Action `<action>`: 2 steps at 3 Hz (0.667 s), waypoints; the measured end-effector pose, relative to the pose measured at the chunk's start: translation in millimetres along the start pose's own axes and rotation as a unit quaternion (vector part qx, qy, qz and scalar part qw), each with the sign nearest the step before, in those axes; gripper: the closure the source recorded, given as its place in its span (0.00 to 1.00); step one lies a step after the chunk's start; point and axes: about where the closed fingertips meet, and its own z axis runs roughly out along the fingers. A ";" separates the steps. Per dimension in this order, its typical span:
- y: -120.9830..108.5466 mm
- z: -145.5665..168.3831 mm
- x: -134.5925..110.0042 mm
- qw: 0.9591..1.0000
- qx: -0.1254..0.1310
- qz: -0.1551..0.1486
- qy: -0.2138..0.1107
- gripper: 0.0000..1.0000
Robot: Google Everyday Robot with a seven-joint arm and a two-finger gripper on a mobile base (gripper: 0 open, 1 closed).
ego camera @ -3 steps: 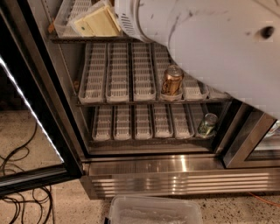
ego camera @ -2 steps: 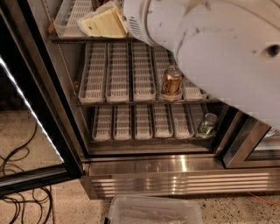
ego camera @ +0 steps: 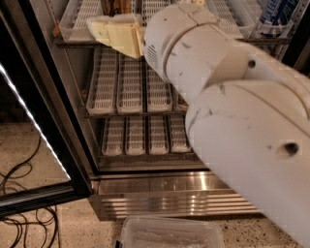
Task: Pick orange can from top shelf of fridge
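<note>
The gripper [ego camera: 116, 35] sits at 11 o'clock by the top shelf [ego camera: 80, 22]; it is open. The orange can [ego camera: 112, 6] is cropped at 12 o'clock. The arm [ego camera: 232, 121] hides the fridge [ego camera: 160, 189] from 1 to 5 o'clock.

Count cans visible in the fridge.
3: the orange can on the top shelf, just above the gripper, a blue can on the same shelf, and a sliver of a can on the middle shelf. The arm covers the fridge's right side; more may be hidden.

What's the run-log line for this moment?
claw: at top shelf front, just below orange can | fridge door: open
</note>
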 end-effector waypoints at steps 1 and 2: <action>17.6 3.2 -4.7 0.999 0.022 0.017 -0.033 0.00; 29.6 26.9 -4.8 0.997 0.026 0.055 -0.053 0.00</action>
